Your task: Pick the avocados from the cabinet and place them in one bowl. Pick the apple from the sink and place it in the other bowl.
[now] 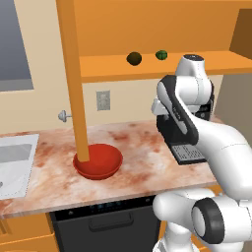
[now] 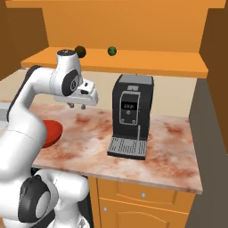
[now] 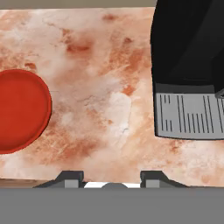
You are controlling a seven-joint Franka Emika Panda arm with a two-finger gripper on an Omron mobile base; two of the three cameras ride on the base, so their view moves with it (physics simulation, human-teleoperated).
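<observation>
Two avocados sit on the orange cabinet's shelf (image 1: 197,66): an olive-brown one (image 1: 134,58) (image 2: 80,50) and a darker green one (image 1: 161,54) (image 2: 111,51). The red bowl (image 1: 98,161) (image 2: 52,130) (image 3: 19,111) rests on the counter, partly behind the cabinet's tall door panel (image 1: 74,74). My gripper (image 2: 76,106) (image 3: 113,178) hangs above the counter between the bowl and the coffee machine, pointing down. It is open with nothing between its fingers, and it is well below the shelf. A corner of the sink (image 1: 12,165) shows at the left. The apple and the other bowl are out of view.
A black coffee machine (image 1: 184,142) (image 2: 130,116) (image 3: 192,65) with a grey drip tray stands on the marbled counter (image 1: 138,162) to the right of the gripper. A wall outlet (image 1: 103,100) is behind the counter. A dark dishwasher front (image 1: 106,224) sits under the counter edge.
</observation>
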